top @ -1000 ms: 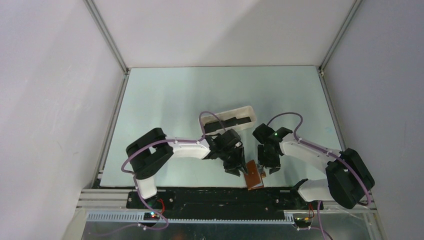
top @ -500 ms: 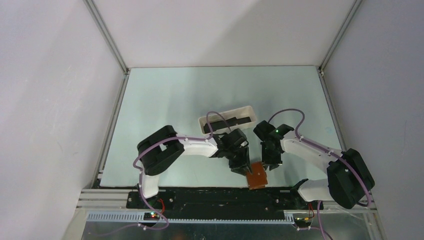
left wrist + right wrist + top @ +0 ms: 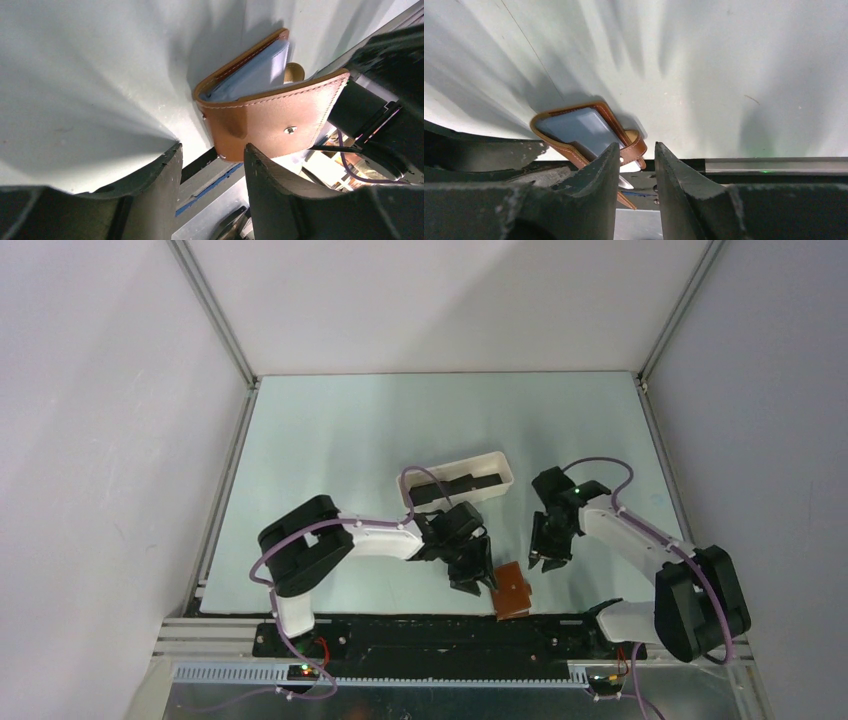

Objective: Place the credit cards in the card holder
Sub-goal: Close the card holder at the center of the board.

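Note:
The card holder [image 3: 512, 595], a brown leather wallet, lies half folded at the table's near edge. Its pale grey-blue pockets show in the left wrist view [image 3: 260, 112] and the right wrist view [image 3: 579, 129]. My left gripper [image 3: 478, 575] is open and empty just left of it, fingers [image 3: 150, 190] apart. My right gripper [image 3: 548, 558] hangs right of the wallet and clear of it, jaws slightly apart with nothing between them [image 3: 636, 155]. Long dark objects [image 3: 452, 487] lie in the white tray.
The white oblong tray [image 3: 500, 464] stands behind the left gripper, mid-table. The table's near edge and black base rail [image 3: 420, 635] run right beside the wallet. Grey walls enclose the table on three sides.
My right gripper has drawn back to the right, away from the wallet. My left gripper reached toward the wallet, then pulled back slightly left. The wallet has stayed by the near edge.

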Action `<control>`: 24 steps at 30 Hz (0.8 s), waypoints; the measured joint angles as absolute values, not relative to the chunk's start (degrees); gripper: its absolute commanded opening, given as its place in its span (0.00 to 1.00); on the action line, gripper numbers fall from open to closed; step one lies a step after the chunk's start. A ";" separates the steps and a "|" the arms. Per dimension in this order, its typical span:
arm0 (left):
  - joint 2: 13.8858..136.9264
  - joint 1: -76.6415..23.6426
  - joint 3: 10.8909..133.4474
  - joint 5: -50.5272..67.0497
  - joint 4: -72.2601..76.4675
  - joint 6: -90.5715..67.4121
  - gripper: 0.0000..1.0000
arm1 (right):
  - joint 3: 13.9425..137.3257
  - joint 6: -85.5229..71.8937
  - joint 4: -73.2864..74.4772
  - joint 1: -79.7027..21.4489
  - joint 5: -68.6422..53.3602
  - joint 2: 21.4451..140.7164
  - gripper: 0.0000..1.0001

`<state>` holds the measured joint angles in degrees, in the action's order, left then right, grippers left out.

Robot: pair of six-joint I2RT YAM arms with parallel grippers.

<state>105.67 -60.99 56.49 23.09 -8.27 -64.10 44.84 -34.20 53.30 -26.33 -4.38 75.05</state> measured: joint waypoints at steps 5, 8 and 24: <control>104.22 -60.99 54.78 22.61 -8.16 -64.53 0.57 | 44.66 -33.15 52.05 -21.63 -7.73 73.73 0.37; 103.92 -60.84 54.30 22.65 -7.99 -64.64 0.57 | 44.14 -32.58 51.48 -21.87 -9.67 75.20 0.40; 103.96 -60.40 54.28 23.00 -8.01 -64.69 0.57 | 43.59 -32.95 50.57 -32.21 -10.02 81.76 0.48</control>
<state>103.96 -60.40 54.28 23.00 -8.01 -64.69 43.59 -32.95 50.57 -32.21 -10.02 81.76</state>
